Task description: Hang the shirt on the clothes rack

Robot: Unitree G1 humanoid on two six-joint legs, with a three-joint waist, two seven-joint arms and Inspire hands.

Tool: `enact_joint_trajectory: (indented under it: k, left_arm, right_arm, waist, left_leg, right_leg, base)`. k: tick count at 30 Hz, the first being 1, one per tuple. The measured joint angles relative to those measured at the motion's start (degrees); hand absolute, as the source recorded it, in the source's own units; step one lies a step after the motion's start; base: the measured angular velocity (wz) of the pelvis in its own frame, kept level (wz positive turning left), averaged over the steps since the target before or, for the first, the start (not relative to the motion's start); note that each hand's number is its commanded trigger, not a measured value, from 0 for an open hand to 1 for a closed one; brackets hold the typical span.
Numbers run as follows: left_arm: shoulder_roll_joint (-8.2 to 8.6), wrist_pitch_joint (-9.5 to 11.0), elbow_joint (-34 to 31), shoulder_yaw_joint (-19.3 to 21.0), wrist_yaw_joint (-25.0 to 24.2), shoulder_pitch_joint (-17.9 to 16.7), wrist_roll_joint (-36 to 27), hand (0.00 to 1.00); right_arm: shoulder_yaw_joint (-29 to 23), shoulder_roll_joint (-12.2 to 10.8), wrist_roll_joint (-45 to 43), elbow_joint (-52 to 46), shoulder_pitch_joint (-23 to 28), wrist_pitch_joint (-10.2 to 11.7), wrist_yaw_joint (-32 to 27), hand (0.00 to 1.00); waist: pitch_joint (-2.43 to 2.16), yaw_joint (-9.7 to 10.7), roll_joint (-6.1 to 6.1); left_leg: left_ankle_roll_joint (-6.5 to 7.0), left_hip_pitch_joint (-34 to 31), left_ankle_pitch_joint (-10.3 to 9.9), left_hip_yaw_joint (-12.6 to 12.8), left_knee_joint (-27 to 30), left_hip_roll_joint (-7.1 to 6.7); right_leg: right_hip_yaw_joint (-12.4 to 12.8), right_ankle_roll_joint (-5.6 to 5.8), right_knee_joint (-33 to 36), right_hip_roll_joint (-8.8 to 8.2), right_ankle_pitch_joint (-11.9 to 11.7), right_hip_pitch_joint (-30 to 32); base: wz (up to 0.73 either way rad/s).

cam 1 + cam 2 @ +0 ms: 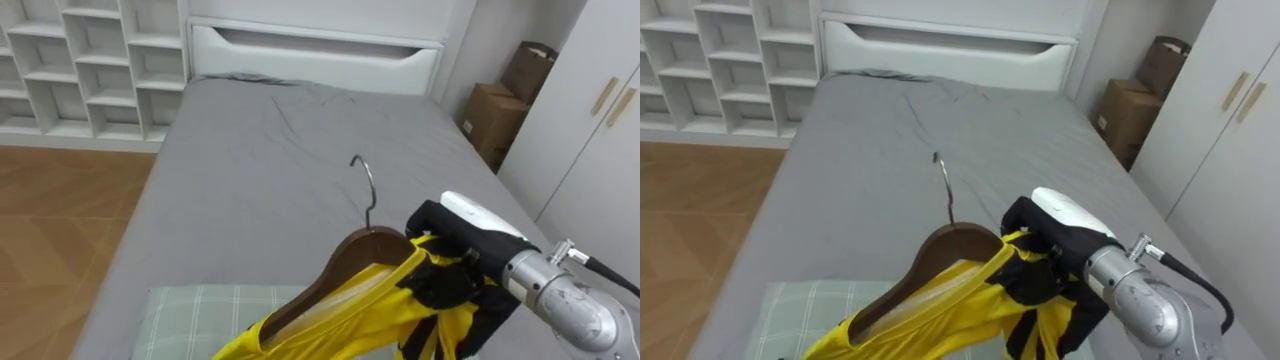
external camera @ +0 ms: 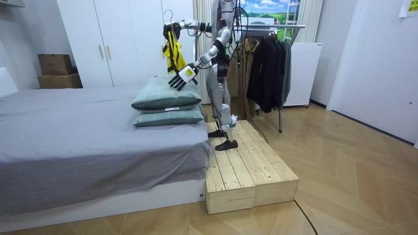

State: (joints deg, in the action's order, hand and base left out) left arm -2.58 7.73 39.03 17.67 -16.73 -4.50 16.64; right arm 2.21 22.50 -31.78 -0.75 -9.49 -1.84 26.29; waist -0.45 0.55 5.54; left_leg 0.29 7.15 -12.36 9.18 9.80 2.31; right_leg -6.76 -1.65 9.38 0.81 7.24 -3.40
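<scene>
My right hand (image 1: 450, 252) clamps the hanger (image 1: 350, 258), garment (image 1: 370, 315) already on, left hand (image 2: 180, 78) open; rack (image 2: 290, 26) behind me, hanging not yet done.

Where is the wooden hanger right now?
The wooden hanger, carrying the yellow garment, is held in the right hand, low and right of centre in the eye views, above the green pillow at the grey bed's near end.

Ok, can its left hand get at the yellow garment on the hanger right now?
Probably yes: the left hand is open, just below the yellow garment held up by the right hand, with nothing between them.
</scene>
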Motion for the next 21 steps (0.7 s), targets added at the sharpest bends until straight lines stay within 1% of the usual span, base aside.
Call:
enact_joint_trajectory:
  k: [1, 2, 3, 4, 5, 6, 7, 8, 10, 11, 12, 13, 18, 19, 20, 21]
  left_arm:
    - [-0.07, -0.9, -3.9, -2.2, 0.3, -1.3, 0.9, 0.0]
    - [-0.09, -1.3, -6.0, -3.1, 0.4, -1.8, 1.3, 0.0]
    - [-0.17, -1.6, -10.1, -5.1, 0.4, -2.9, 2.2, 0.0]
    - [-0.43, -1.8, -13.5, -6.8, 0.6, -3.5, 2.6, 0.0]
    - [-0.69, -2.1, -15.5, -7.8, 0.8, -3.8, 3.1, 0.0]
    - [-1.18, -2.7, -19.3, -9.4, 1.2, -4.5, 3.8, 0.0]
    - [-1.52, -2.7, -22.4, -10.5, 1.5, -4.8, 4.3, 0.0]
    - [-1.81, -2.7, -23.8, -11.1, 1.6, -4.8, 4.3, 0.0]
    - [-3.23, -2.5, -27.9, -12.4, 1.6, -5.1, 4.3, 0.0]
    - [-3.32, -2.5, -28.8, -12.5, 1.7, -5.2, 4.3, 0.0]
    - [-3.47, -2.6, -30.4, -13.1, 2.4, -5.4, 4.3, 0.0]
    - [-3.61, -2.5, -31.6, -13.8, 2.7, -5.5, 4.3, 0.0]
    - [-4.19, -2.4, -33.9, -15.2, 4.1, -5.6, 4.1, 0.0]
    - [-4.79, -2.4, -35.2, -15.7, 4.0, -6.1, 3.4, 0.0]
    - [-4.99, -2.4, -35.9, -15.9, 3.9, -6.3, 2.5, 0.0]
    - [-5.3, -2.4, -36.5, -16.0, 3.5, -6.5, -0.1, 0.0]
  right_arm:
    - [-0.5, 0.0, 0.0, 0.4, 0.0, 0.6, 0.0, 1.0]
    - [-0.7, 0.0, -0.1, 0.7, 0.0, 1.2, 0.0, 1.0]
    - [-1.3, 0.0, -0.3, 0.8, 0.0, 1.9, -0.1, 1.0]
    - [-1.8, 0.0, 0.0, 0.9, 0.0, 2.2, -0.7, 1.0]
    - [-2.2, 0.0, 0.3, 0.9, 0.0, 2.4, -1.2, 1.0]
    - [-3.3, 0.0, 0.4, 0.9, 0.0, 3.1, -1.8, 1.0]
    - [-4.8, 0.0, 0.5, 0.9, 0.0, 3.7, -2.2, 1.0]
    - [-5.4, 0.0, 0.5, 0.9, 0.0, 3.9, -2.5, 1.0]
    - [-6.8, 0.0, 0.5, 0.8, 0.0, 4.5, -3.4, 1.0]
    - [-7.0, 0.0, 0.4, 0.9, 0.0, 4.8, -3.5, 1.0]
    - [-7.7, 0.0, 0.4, 0.9, 0.0, 5.2, -3.5, 1.0]
    - [-8.3, 0.0, 0.2, 1.3, 0.0, 5.7, -3.9, 1.0]
    - [-9.3, 0.0, -0.1, 3.5, 0.0, 6.7, -5.5, 1.0]
    - [-9.3, 0.0, -0.2, 3.7, 0.0, 6.8, -5.8, 1.0]
    - [-9.3, 0.0, -0.2, 3.7, 0.0, 6.8, -6.1, 1.0]
    - [-9.3, 0.0, 0.1, 3.7, 0.0, 6.7, -6.6, 1.0]
  waist:
    - [0.03, -0.2, -0.06]
    - [0.07, -0.2, -0.13]
    - [0.09, -0.2, -0.14]
    - [0.12, -0.5, -0.17]
    - [0.12, -0.6, -0.16]
    - [0.15, -0.6, -0.15]
    - [0.21, -0.8, -0.25]
    - [0.25, -0.9, -0.31]
    - [0.47, -0.9, -0.48]
    - [0.6, -0.8, -0.53]
    - [0.89, -0.8, -0.63]
    - [1.05, -0.7, -0.71]
    - [1.05, -0.9, -0.68]
    - [1.03, -0.8, -0.65]
    - [1.02, -0.8, -0.64]
    - [1.02, -0.7, -0.65]
  left_leg:
    - [0.0, -0.4, 0.2, 0.0, 0.1, -0.06]
    - [0.0, -0.5, 0.2, 0.0, 0.1, -0.06]
    - [0.0, -0.6, 0.2, -0.1, 0.1, -0.08]
    - [0.0, -0.5, 0.2, -0.1, 0.0, -0.08]
    - [0.0, -0.5, 0.2, -0.1, 0.0, -0.08]
    - [0.0, -0.5, 0.2, -0.1, -0.1, -0.07]
    - [0.0, -0.5, 0.2, -0.1, -0.2, -0.07]
    - [0.0, -0.4, 0.2, -0.1, -0.2, -0.07]
    - [0.0, -0.4, 0.2, -0.1, -0.3, -0.03]
    - [-0.01, -0.5, 0.2, -0.1, -0.3, -0.03]
    - [-0.02, -0.6, 0.2, -0.1, -0.3, -0.04]
    - [-0.02, -0.8, 0.2, -0.2, -0.3, -0.08]
    - [-0.02, -1.9, 0.2, -0.6, -0.2, -0.08]
    - [-0.02, -2.3, 0.2, -0.7, -0.2, -0.06]
    - [-0.02, -2.4, 0.2, -0.7, -0.1, -0.05]
    - [-0.02, -2.4, 0.2, -0.9, -0.2, -0.03]
  right_leg:
    - [-0.2, 0.02, 0.6, -0.28, 0.2, 0.6]
    - [-0.2, 0.04, 0.6, -0.48, 0.2, 0.6]
    - [-0.3, 0.09, 0.4, -0.62, 0.3, 0.6]
    - [-0.3, 0.12, 0.4, -0.62, 0.3, 0.6]
    - [-0.4, 0.12, 0.4, -0.63, 0.4, 0.6]
    - [-0.5, 0.13, 0.2, -0.63, 0.4, 0.6]
    - [-0.7, 0.14, 0.2, -0.63, 0.4, 0.6]
    - [-0.7, 0.16, 0.2, -0.64, 0.4, 0.6]
    - [-0.9, 0.22, 0.2, -0.65, 0.5, 0.6]
    - [-1.1, 0.22, 0.2, -0.65, 0.5, 0.6]
    - [-1.2, 0.26, 0.2, -0.68, 0.6, 0.7]
    - [-1.3, 0.31, 0.3, -0.75, 0.6, 0.9]
    - [-1.4, 0.32, 0.5, -0.72, 0.7, 1.9]
    - [-1.5, 0.32, 0.5, -0.71, 0.7, 2.2]
    - [-1.6, 0.32, 0.5, -0.71, 0.7, 2.4]
    - [-1.7, 0.32, 0.5, -0.75, 0.7, 2.3]
  base:
    - [0.08]
    - [0.0]
    - [0.0]
    - [0.0]
    - [0.0]
    - [0.0]
    - [0.0]
    - [0.0]
    - [0.0]
    - [0.03]
    - [0.04]
    - [0.03]
    - [0.01]
    - [0.0]
    - [0.04]
    - [0.04]
